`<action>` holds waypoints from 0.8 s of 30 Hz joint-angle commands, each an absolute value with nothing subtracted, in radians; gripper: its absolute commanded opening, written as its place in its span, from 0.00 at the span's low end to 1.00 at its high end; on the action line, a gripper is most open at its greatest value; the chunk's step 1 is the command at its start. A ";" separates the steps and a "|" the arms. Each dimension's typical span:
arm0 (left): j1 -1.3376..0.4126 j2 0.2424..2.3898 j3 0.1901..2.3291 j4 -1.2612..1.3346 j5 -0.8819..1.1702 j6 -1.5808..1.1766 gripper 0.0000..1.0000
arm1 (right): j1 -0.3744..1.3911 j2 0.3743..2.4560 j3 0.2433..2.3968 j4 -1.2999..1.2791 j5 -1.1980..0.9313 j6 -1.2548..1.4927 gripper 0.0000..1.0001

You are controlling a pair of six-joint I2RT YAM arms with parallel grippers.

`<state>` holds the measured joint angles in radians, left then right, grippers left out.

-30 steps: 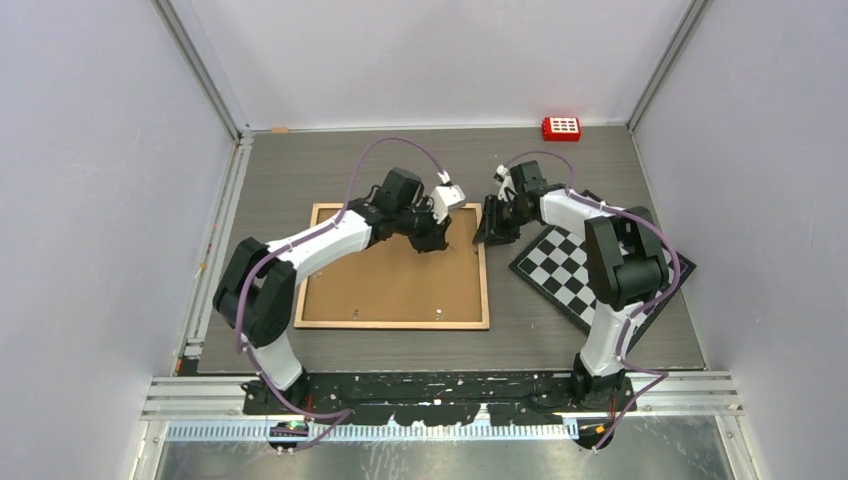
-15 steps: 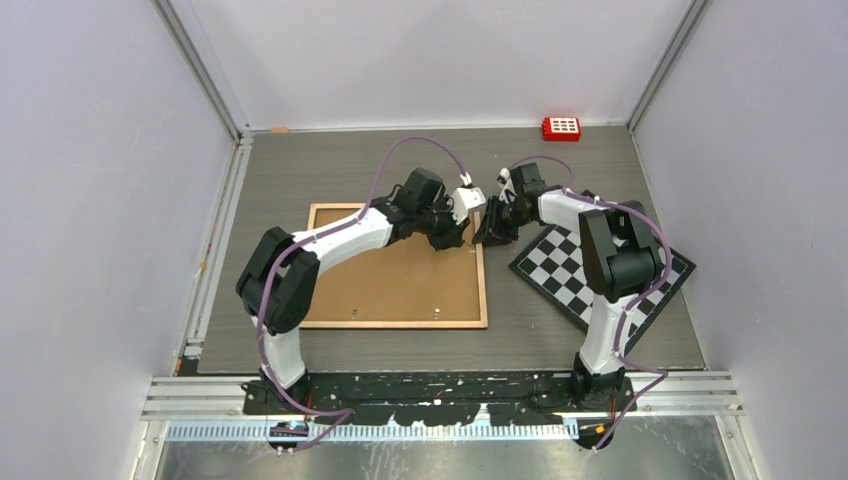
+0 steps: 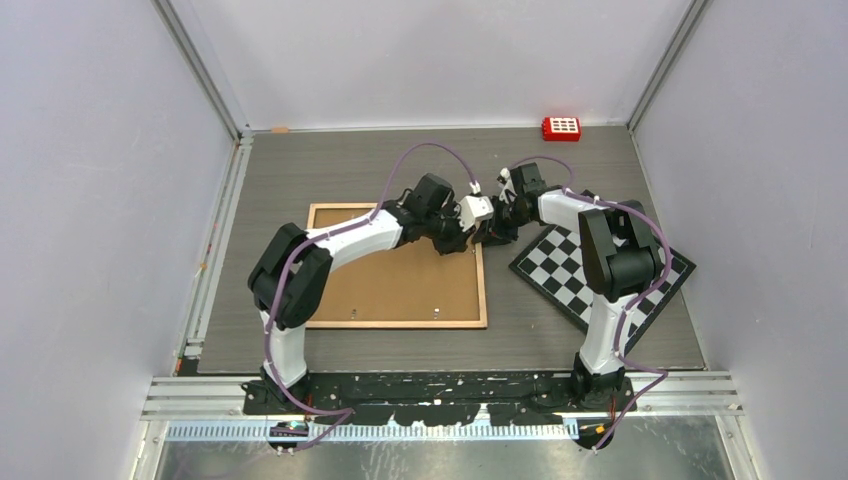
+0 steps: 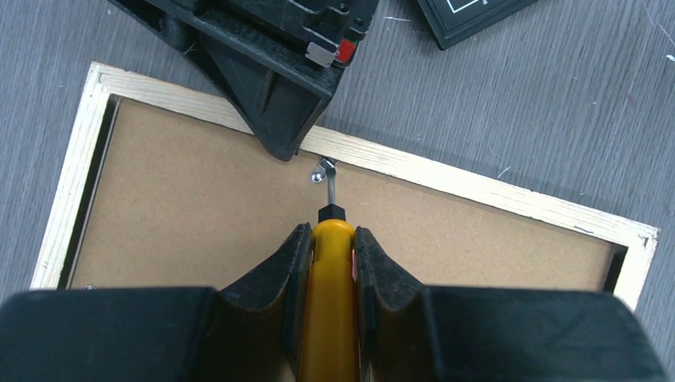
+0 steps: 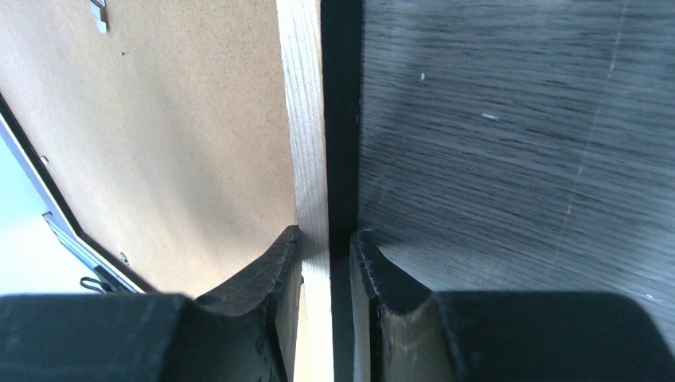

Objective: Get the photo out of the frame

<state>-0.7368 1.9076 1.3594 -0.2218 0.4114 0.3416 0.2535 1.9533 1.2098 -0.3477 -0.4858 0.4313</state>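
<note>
Face down on the surface [image 3: 330, 170]: the frame [image 4: 477, 187], its brown backing board [image 4: 199, 215] upward inside the pale wood rim. No sight of the photo in any view; presumably under that board, inside the frame.

Over the last second, a reach to the right by the left arm, from nearer the board's middle out to the far right part of the frame. In the left claw [image 4: 329, 235], clamped tight, a yellow-handled screwdriver [image 4: 328, 310], with its metal tip now touching a small metal tab [image 4: 322, 169] just inside the rim. A second ago, well short of that tab.

No such travel for the right claw [image 5: 326, 239] in the same second. Nearly closed, pinching the frame's right edge, with one finger on the pale rim and the other on the black outer side. From the left wrist view, just beside the tab.

For the task: approach finished, and prying or turning of the tab apparently about to begin, with the frame braced against sliding. Board not yet freed, so photo removal not close. More small fittings along the near edge from above, probably awaiting the same treatment. Worth watching for: a slip of the tip off the small tab, or a shove of the frame toward the checkerboard [image 3: 600, 270] beside it.
</note>
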 commanded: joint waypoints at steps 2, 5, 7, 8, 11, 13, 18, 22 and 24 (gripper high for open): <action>-0.746 1.912 1.400 -0.200 0.397 0.367 0.00 | 0.259 1.977 1.214 -0.320 -0.505 0.467 0.18; -0.746 1.916 1.405 -0.198 0.384 0.361 0.00 | 0.261 1.976 1.212 -0.321 -0.505 0.466 0.16; -0.746 1.915 1.409 -0.193 0.373 0.351 0.00 | 0.261 1.975 1.210 -0.322 -0.504 0.464 0.15; -0.746 1.914 1.411 -0.190 0.367 0.344 0.00 | 0.260 1.974 1.209 -0.321 -0.503 0.465 0.14; -0.746 1.918 1.424 -0.190 0.357 0.329 0.00 | 0.260 1.976 1.208 -0.322 -0.505 0.465 0.12; -0.746 1.928 1.441 -0.213 0.354 0.328 0.00 | 0.260 1.977 1.208 -0.323 -0.505 0.465 0.11; -0.747 1.955 1.460 -0.236 0.355 0.333 0.00 | 0.261 1.974 1.206 -0.320 -0.505 0.466 0.10; -0.754 1.970 1.470 -0.276 0.367 0.366 0.00 | 0.260 1.974 1.206 -0.320 -0.503 0.466 0.09; -0.759 1.966 1.463 -0.295 0.373 0.384 0.00 | 0.261 1.974 1.207 -0.321 -0.503 0.465 0.09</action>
<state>-0.7448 1.9621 1.4361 -0.2550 0.3592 0.3477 0.2531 1.9533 1.2098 -0.3477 -0.4866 0.4335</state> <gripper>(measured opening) 0.215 0.308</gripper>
